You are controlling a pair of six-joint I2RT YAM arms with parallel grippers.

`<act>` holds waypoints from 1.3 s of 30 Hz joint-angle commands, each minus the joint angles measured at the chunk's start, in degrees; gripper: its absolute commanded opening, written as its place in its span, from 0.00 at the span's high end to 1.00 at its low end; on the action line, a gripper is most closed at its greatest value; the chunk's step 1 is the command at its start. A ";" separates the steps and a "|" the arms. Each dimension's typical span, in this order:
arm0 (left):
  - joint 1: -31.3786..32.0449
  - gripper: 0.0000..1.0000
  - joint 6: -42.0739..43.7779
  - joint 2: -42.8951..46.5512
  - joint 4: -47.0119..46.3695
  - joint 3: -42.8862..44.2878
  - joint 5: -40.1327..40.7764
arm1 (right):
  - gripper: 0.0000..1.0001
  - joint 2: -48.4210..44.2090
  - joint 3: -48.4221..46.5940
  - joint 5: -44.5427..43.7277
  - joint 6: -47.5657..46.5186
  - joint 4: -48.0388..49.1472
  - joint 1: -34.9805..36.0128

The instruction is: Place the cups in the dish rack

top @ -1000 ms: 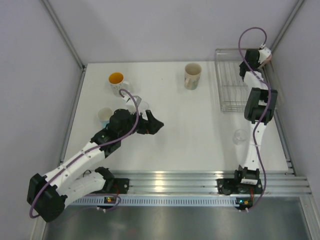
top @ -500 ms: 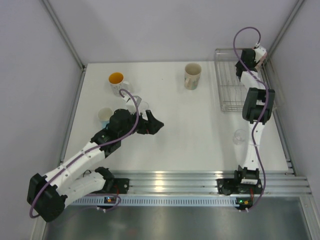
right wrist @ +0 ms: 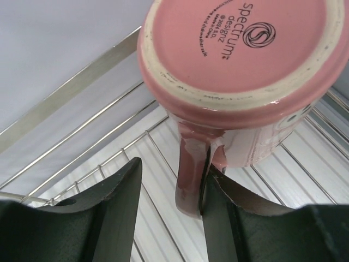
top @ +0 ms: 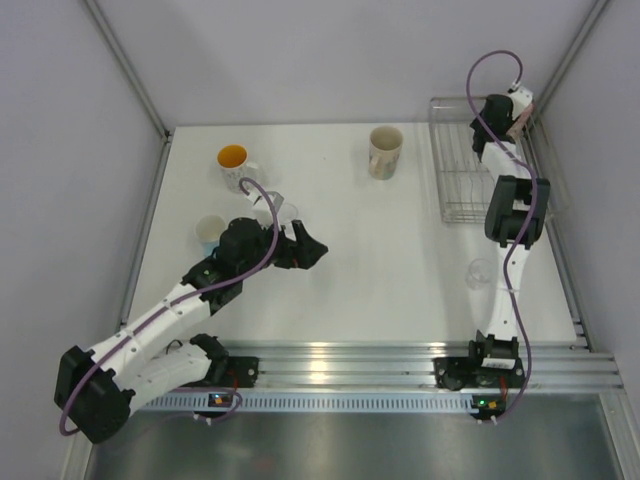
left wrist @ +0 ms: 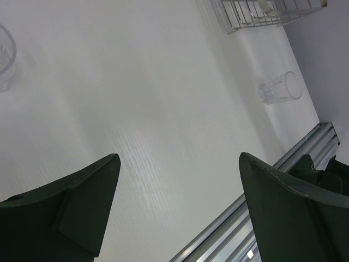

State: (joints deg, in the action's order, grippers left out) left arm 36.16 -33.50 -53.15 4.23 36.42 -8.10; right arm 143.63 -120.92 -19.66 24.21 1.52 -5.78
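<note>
A pinkish-red cup (right wrist: 245,60) is upside down inside the dish rack (top: 455,185), at its far right end. My right gripper (right wrist: 170,176) stands open around the cup's handle (right wrist: 189,174). The handle rests against the right finger, and a clear gap separates it from the left finger. In the top view the right gripper (top: 498,108) hangs over the rack's back end. A white patterned cup with an orange inside (top: 233,160), a cream patterned cup (top: 385,152) and a small light blue cup (top: 209,233) stand on the table. My left gripper (top: 316,250) is wide open and empty above the table.
A clear glass (top: 481,272) stands in front of the rack, also seen in the left wrist view (left wrist: 279,88). Another clear glass (left wrist: 4,54) stands close behind the left gripper. Metal rails (top: 400,365) run along the near table edge.
The right jaws have parted a little from the pink cup's handle, and the right wrist has shifted slightly left over the rack. The left arm has not moved.
</note>
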 commanded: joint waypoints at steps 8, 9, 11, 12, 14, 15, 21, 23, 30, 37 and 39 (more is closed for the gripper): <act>-0.04 0.04 0.45 -1.79 -3.61 2.69 -0.34 | 0.51 -1.60 -5.11 3.75 1.02 5.16 -1.34; -0.04 0.04 0.45 -1.87 -3.61 2.77 -0.25 | 0.50 -1.69 -5.11 4.36 0.93 5.16 -1.51; -0.04 0.04 0.27 -2.14 -3.61 3.12 -0.43 | 0.49 -1.95 -5.02 5.07 0.84 4.90 -1.60; -0.04 0.05 0.19 -2.31 -3.70 3.21 -0.51 | 0.48 -2.39 -4.94 4.98 0.58 4.46 -1.78; -0.04 0.05 -0.16 -2.40 -3.79 3.39 -0.60 | 0.48 -3.09 -4.06 5.42 0.14 4.46 -1.86; 0.05 0.05 -0.43 -2.31 -3.70 3.48 -0.69 | 0.47 -3.97 -3.19 5.68 -0.12 4.46 -1.95; -0.04 0.05 -0.61 -2.40 -3.70 3.56 -0.08 | 0.43 -9.58 3.92 6.65 2.33 4.54 -3.00; -0.04 0.05 -0.26 -2.40 -3.18 3.83 0.80 | 0.42 -10.82 5.08 7.88 3.04 4.11 -3.45; -0.04 0.05 1.85 -2.93 0.51 7.96 2.65 | 0.35 -16.97 9.65 12.71 3.21 3.76 -4.33; -0.04 0.05 4.31 -7.40 6.66 16.47 9.94 | 0.33 -28.21 19.57 17.71 10.06 -2.84 -4.85; -0.04 0.06 5.11 -11.18 10.86 22.09 12.99 | 0.34 -34.08 25.26 19.31 10.16 -2.57 -4.24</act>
State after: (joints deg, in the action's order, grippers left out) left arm 36.16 -30.65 -61.30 10.85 51.51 -0.97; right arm 119.42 -100.82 -4.71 31.59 -0.82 -10.31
